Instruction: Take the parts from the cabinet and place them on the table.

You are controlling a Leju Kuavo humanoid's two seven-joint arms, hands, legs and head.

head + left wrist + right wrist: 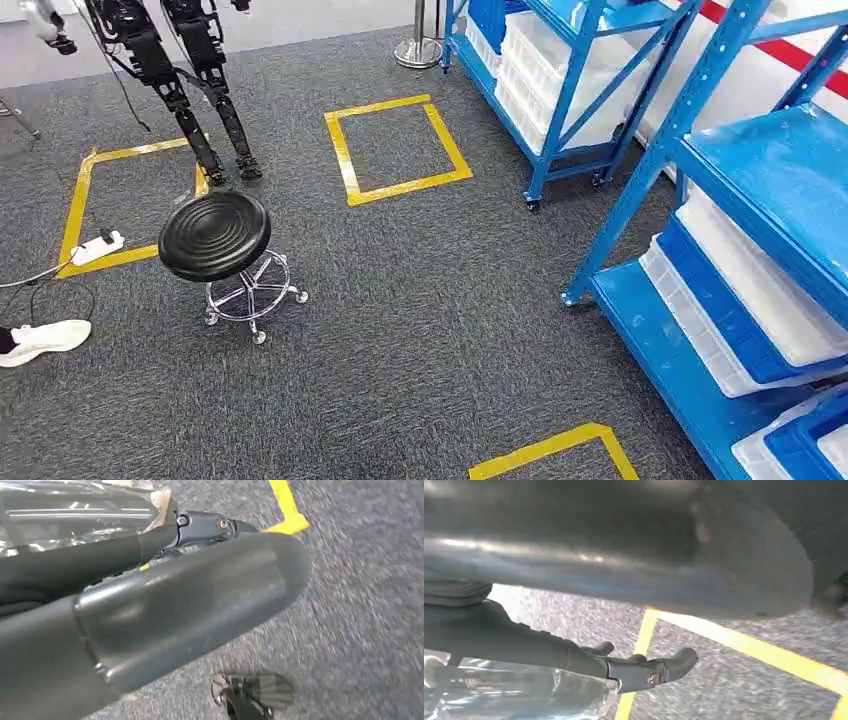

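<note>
Left hand [150, 595]: fingers [210, 527] open, no bag held. Right hand [549, 650]: same story, open and empty. Both hang low over carpet [430, 330], off the rack [640, 180] and its bins [740, 300].

My read: parts are light, film is soft and slippery, so it can creep out of a loose pinch. Best hold is around the bulk of the contents, not the loose film edge. Keep the squeeze moderate; film tears, contents may be fragile. Stool [215, 235] stands ahead, so steer around it.
</note>
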